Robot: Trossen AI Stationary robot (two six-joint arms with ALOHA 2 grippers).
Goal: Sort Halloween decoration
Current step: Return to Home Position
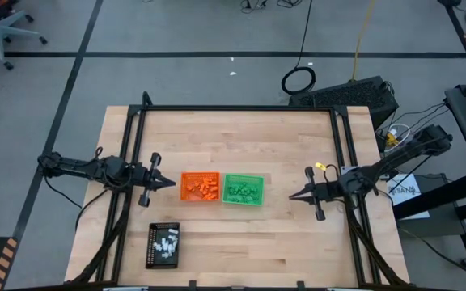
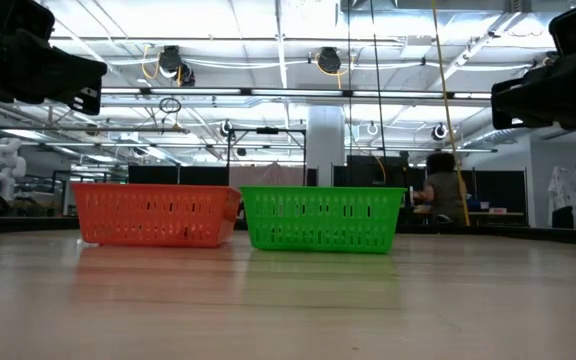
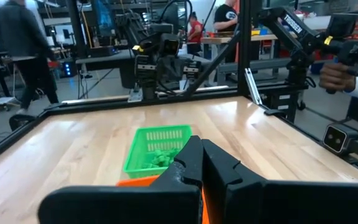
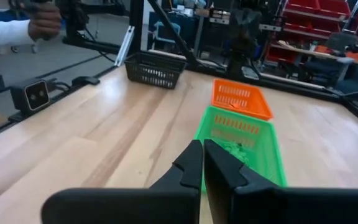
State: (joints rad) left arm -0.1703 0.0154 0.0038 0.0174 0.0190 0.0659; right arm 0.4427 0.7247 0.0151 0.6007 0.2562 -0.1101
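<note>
Nearest my side, off the table's front edge, a person's hand (image 4: 45,22) in a white sleeve holds a dark device. A small camera (image 4: 37,94) sits on that front edge.

Just in from there on the table (image 1: 241,133), toward the left arm, is the black tray (image 1: 153,257) with the white trinkets (image 1: 166,242) lying in it. I can't tell single pieces apart.

At mid-table the orange tray (image 2: 153,215) and the green tray (image 2: 320,218) stand side by side, almost touching, with orange on the left arm's side. The orange trinkets (image 1: 202,189) are heaped in the orange tray and the green trinkets (image 1: 241,191) in the green one.

The left gripper (image 3: 201,144) sits just beside the orange tray's outer side and points at it. Its two fingers are pressed together and grip nothing. The right gripper (image 4: 203,146) faces it from across the trays, a little apart from the green tray, closed flat in the same way and empty. Both hang above the wood, touching neither tray nor table. In the low view I only get dark arm bodies in the upper corners.

Past the far edge the workshop opens out, and a seated person (image 2: 444,190) shows behind the green tray.
</note>
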